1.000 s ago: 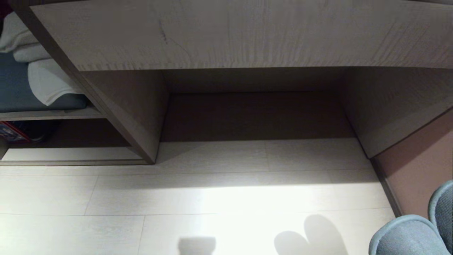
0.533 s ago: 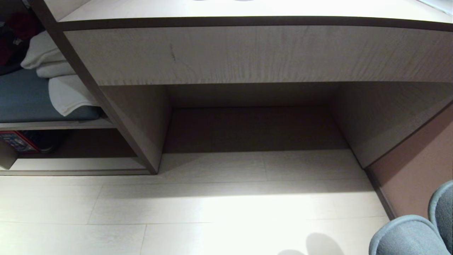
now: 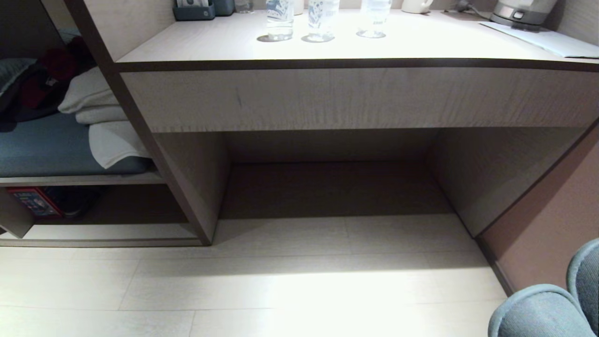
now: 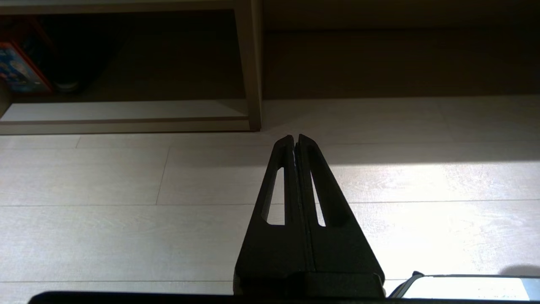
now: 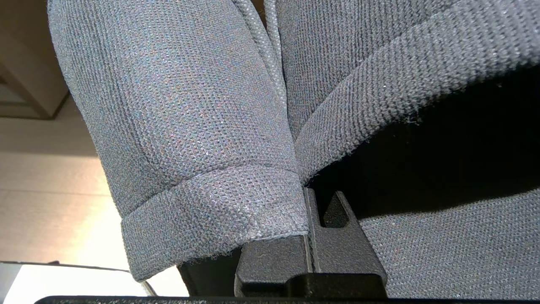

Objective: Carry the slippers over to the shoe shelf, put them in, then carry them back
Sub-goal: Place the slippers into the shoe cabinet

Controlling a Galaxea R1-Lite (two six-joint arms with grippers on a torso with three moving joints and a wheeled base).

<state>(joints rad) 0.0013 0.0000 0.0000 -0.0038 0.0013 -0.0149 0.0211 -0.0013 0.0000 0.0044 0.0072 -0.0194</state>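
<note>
The slippers [image 5: 181, 126] hung from the right gripper [image 5: 311, 202], whose black fingers [image 5: 337, 249] were clenched on the fabric edges where the two met, so both slippers draped over and around the claw. From the head view they showed only as rounded toes [image 3: 538, 311] at the lower right corner, above the pale floor [image 3: 281, 290] and beside a pinkish wall [image 3: 547, 234].

There were two slippers, pressed side by side. They looked grey, with a fine knitted weave, a folded band along the opening and soft, rounded closed toes.

The left gripper [image 4: 296, 139] hung over the floor with its two fingers pressed together, holding nothing.

Ahead stood a desk [image 3: 355, 98] with a wide recess beneath it. To its left lay the shoe shelf [image 3: 107, 234], a low cubby with a lighter base board, well apart from the slippers; a red box [image 3: 35, 202] sat in it. Above that, a blue cushion [image 3: 51, 150] carried folded white towels [image 3: 100, 117]. Three water bottles [image 3: 320, 21] stood on the desk top, and a kettle [image 3: 519, 11] sat at its far right.
</note>
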